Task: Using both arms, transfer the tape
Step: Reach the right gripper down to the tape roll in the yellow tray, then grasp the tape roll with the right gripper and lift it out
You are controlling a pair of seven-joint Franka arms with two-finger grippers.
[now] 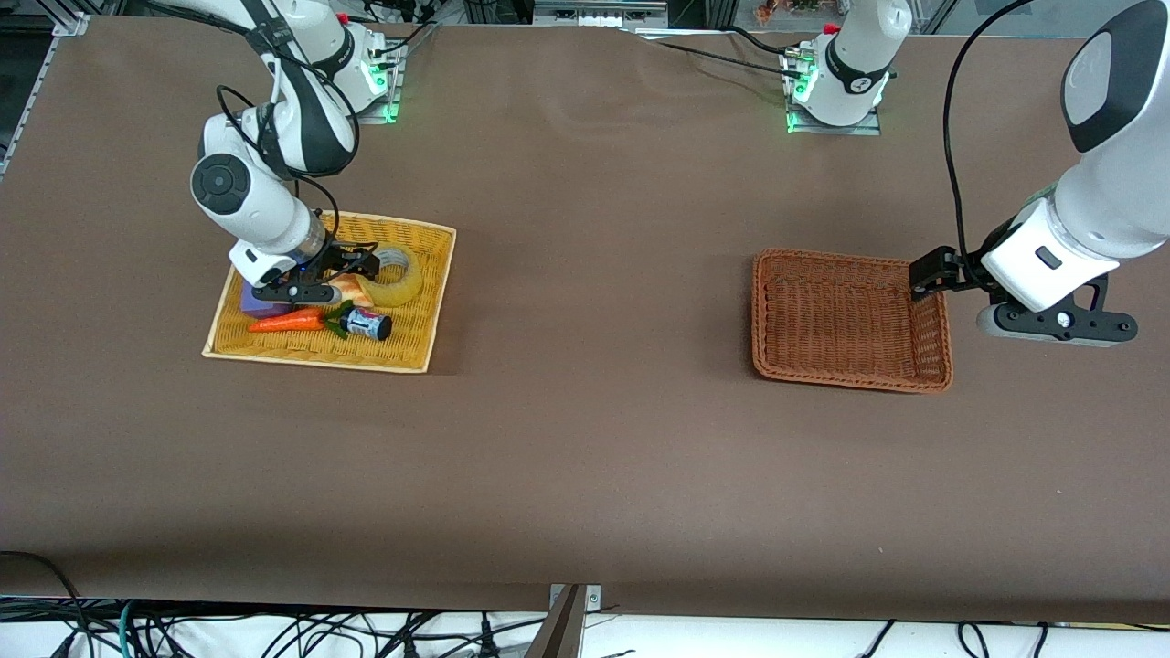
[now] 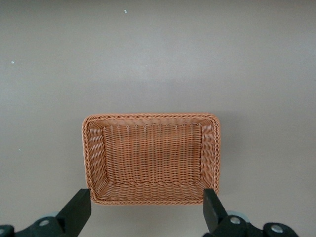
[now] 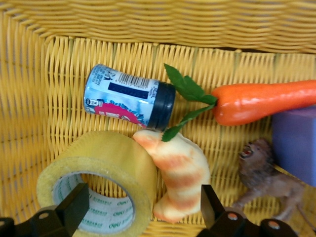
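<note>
The tape point(image 1: 399, 277), a yellowish roll with a grey core, lies in the yellow wicker tray point(image 1: 430, 302) at the right arm's end of the table. My right gripper point(image 1: 363, 262) is open and low over it. In the right wrist view, one finger point(image 3: 74, 207) shows above the hole of the tape point(image 3: 106, 158). The other finger point(image 3: 211, 205) is beside the orange-striped croissant toy point(image 3: 180, 180). My right gripper point(image 3: 143, 215) is thus still above the tape's wall and the croissant. My left gripper point(image 1: 925, 274) is open and empty over the edge of the brown basket point(image 1: 932, 347). It also shows open in the left wrist view point(image 2: 145, 212).
In the yellow tray also lie a carrot toy point(image 1: 288, 320), a small can point(image 1: 367, 323), a purple block point(image 1: 259, 304) and, in the right wrist view, a lion figure point(image 3: 264, 175). The brown basket point(image 2: 148, 117) holds nothing.
</note>
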